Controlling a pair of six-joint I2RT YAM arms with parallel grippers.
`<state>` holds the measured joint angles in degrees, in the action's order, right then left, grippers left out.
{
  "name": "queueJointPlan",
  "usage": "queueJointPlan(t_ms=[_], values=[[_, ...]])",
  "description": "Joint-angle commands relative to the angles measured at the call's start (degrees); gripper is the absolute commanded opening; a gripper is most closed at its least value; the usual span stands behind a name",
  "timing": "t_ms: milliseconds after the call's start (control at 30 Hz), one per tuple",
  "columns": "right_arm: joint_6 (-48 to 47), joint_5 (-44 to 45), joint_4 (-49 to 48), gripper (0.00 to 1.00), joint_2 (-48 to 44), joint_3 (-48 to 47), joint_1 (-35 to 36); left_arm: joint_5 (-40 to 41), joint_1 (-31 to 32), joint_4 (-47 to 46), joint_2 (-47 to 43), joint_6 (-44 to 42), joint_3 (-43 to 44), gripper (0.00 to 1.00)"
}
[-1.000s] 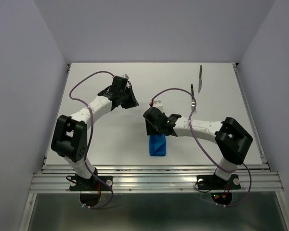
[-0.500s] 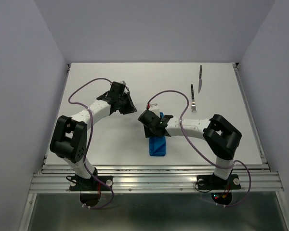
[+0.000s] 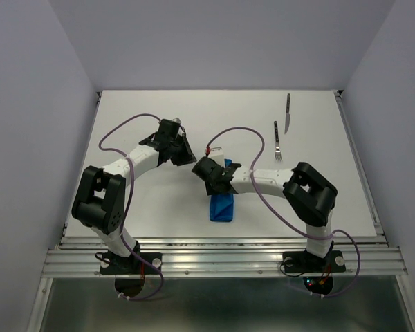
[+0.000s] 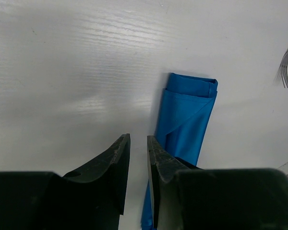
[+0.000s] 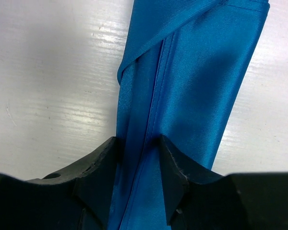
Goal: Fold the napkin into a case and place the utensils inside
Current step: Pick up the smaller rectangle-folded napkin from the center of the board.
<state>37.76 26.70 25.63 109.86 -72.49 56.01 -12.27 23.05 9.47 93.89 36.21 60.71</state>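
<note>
White counter [image 3: 173, 207] is carrying a folded blue napkin [image 3: 222, 206] near the middle of its near edge. Black right gripper [image 5: 137, 143] is closing its jaws on a napkin fold; left gripper [image 4: 138, 143] is holding its jaws nearly closed, empty. Silver fork [image 3: 277, 142] and knife [image 3: 288, 113] are lying toward the far-right corner.

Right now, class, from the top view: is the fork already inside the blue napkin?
No, the fork lies bare beside the knife, apart from the napkin.
</note>
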Motion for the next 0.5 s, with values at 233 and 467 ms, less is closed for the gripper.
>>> queueJointPlan(t_ms=[233, 467], values=[[-0.23, 7.83, 4.95, 0.47, 0.96, -5.91, 3.40, -0.56, -0.28, -1.48, -2.74, -0.35, -0.50, 0.33], [0.91, 10.74, 6.81, 0.51, 2.46, -7.14, 3.41, -0.56, -1.69, -1.13, -3.71, -1.05, -0.59, 0.33]])
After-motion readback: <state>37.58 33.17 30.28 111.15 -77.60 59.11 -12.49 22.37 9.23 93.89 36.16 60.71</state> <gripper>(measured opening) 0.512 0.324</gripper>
